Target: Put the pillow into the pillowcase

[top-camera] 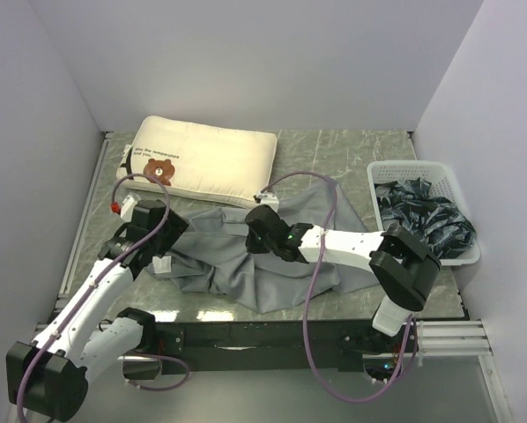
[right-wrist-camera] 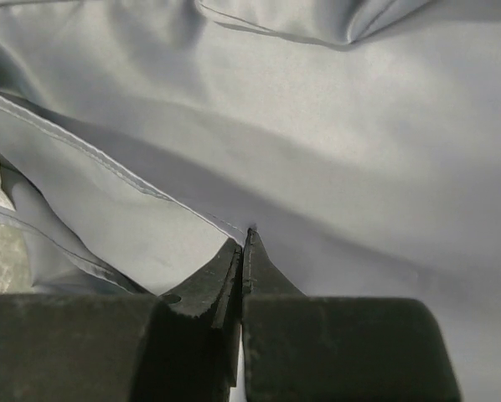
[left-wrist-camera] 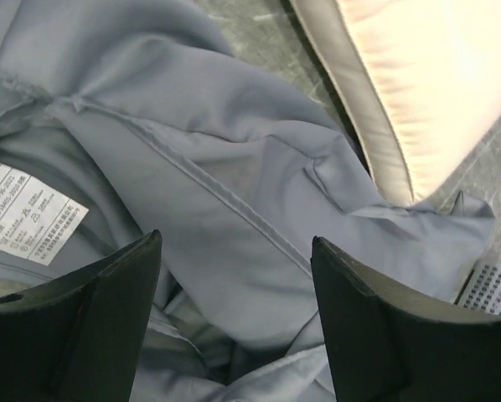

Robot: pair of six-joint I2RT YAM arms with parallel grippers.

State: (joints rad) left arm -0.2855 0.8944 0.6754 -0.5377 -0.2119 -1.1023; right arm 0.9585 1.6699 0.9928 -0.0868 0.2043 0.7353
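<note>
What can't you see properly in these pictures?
- Tag print, left wrist view: too small to read.
- Pillow, same view: cut off by the picture's edge.
- Dark stuff in the basket, top view: unclear what it is.
- Right end effector, right wrist view: shut; its fingers hide whether pillowcase cloth is pinched.

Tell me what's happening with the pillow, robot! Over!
Left gripper: fingers open over pillowcase. Right gripper: fingers shut on its hem. Pillow outside, farther back. Basket off right.

A grey-green marbled bench [top-camera: 334,154] fills the floor of a white-walled enclosure [top-camera: 263,62]. At about 3 o'clock on it, against the right wall, sits a white slatted plastic basket [top-camera: 409,165] holding dark, glossy, crumpled material [top-camera: 426,220].
</note>
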